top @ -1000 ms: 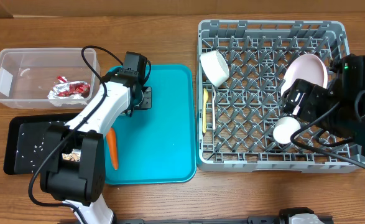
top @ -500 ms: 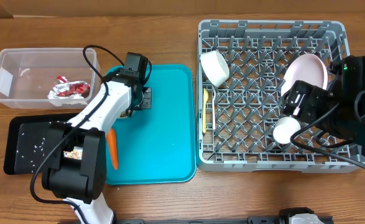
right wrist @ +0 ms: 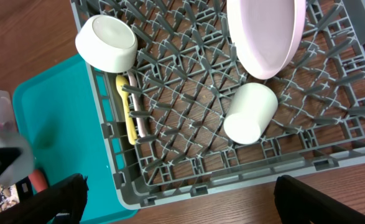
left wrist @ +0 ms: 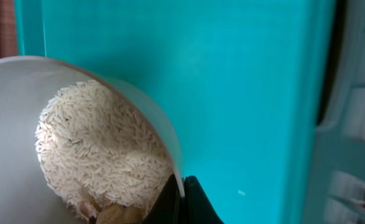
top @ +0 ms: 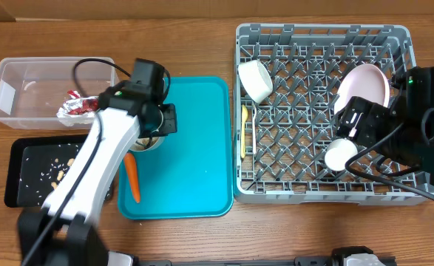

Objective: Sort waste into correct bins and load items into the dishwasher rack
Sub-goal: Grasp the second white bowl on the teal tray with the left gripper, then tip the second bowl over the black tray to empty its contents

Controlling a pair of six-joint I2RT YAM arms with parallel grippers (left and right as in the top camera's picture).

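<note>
**Left arm has the rice bowl by the rim; scrap dump into the black tray looks next**

Overhead: the left gripper [top: 156, 129] sits over a white bowl [top: 147, 141] at the left edge of the teal tray [top: 194, 148]. The black tray [top: 32, 188] is just beside it and has loose scraps in it. The carrot [top: 131, 179] lies on the teal tray, near the bowl. The wrapper [top: 80, 106] is in the clear tub [top: 9, 81]. The rack [top: 320, 31] holds 1 other bowl [top: 255, 80], the plate [top: 364, 85], the cup [top: 341, 154] and yellow cutlery [top: 245, 129].

Left wrist: the jaws are closed tight, pinching the bowl's rim, 1 finger inside and 1 outside. The rice [left wrist: 101, 149] is heaped against the wall, with a beige scrap at the bottom edge. The bowl looks tilted.

Right wrist: the right gripper [right wrist: 179, 186] is spread fully wide with nothing in it, above the rack's near wall. The cup lies on its side and the plate leans on the pegs.

Step, as I read it: emptying the food bowl. The next move calls for carrying it over the black tray without spilling on the teal tray, then tipping it rim-down. After that the bowl goes to the rack. The carrot is not yet sorted.
</note>
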